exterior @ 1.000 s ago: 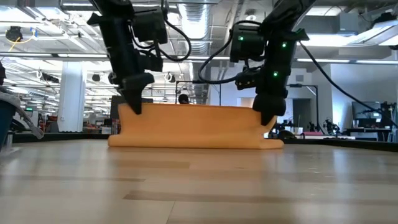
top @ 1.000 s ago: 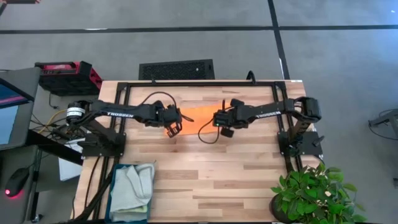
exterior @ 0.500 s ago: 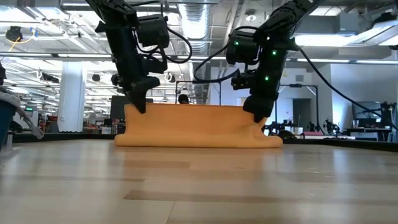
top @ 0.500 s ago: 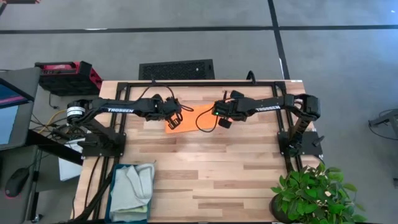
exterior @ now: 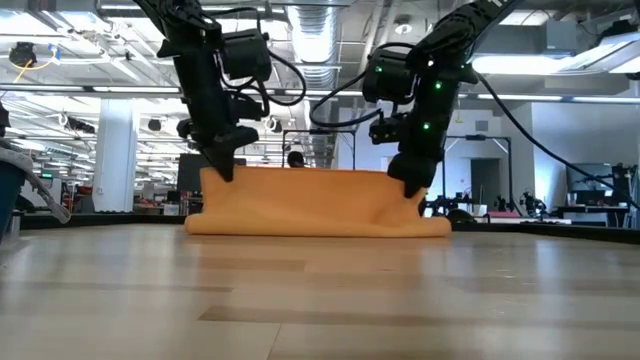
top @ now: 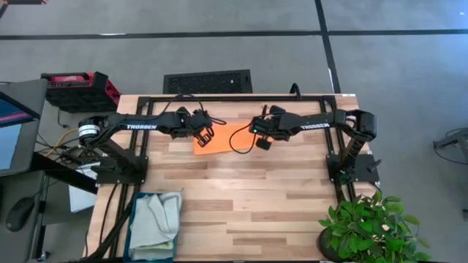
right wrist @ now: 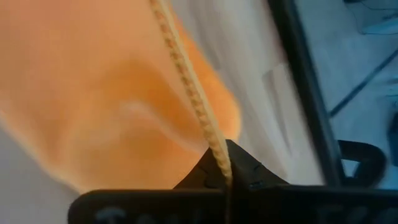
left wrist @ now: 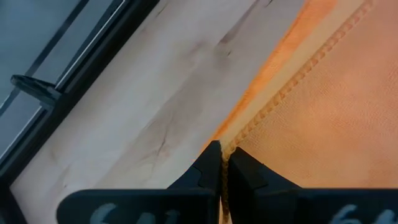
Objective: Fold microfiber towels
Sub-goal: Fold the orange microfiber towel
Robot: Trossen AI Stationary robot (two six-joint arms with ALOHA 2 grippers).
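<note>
The bright orange towel [top: 225, 137] lies at the table's far middle. In the low view [exterior: 315, 200] its bottom rests on the wood and its top edge is held up between both grippers. My left gripper [top: 205, 135] is shut on the towel's left end and shows in the low view [exterior: 224, 172]. My right gripper [top: 257, 132] is shut on its right end and shows in the low view [exterior: 408, 186]. A light green towel [top: 157, 218] lies in the teal bin [top: 136, 241] at the near left. The grey-blue towels show in it too. My left gripper pinches the towel's stitched hem [left wrist: 245, 130] between its two fingers, near the left corner. The fingers point down from above. The held edge stands raised above the table while the towel's lower part lies on the wood. My right gripper pinches the stitched hem [right wrist: 198, 117] between its two fingers, near the right corner. The fingers point down from above. The cloth hangs below them in a slack bulge [exterior: 400, 212], its bottom on the table.
A black frame [top: 241, 97] runs along the table's far edge, close behind the towel. A potted plant [top: 365, 228] stands at the near right corner. A red case [top: 77, 88] sits off the far left. Bare wood [top: 256, 197] stretches from the towel to the near edge.
Both grippers, still shut on the orange towel's hem, have gone toward the table's far edge. They carry the raised edge back over the part that lies on the wood. The right gripper has also drawn slightly toward the left one.
</note>
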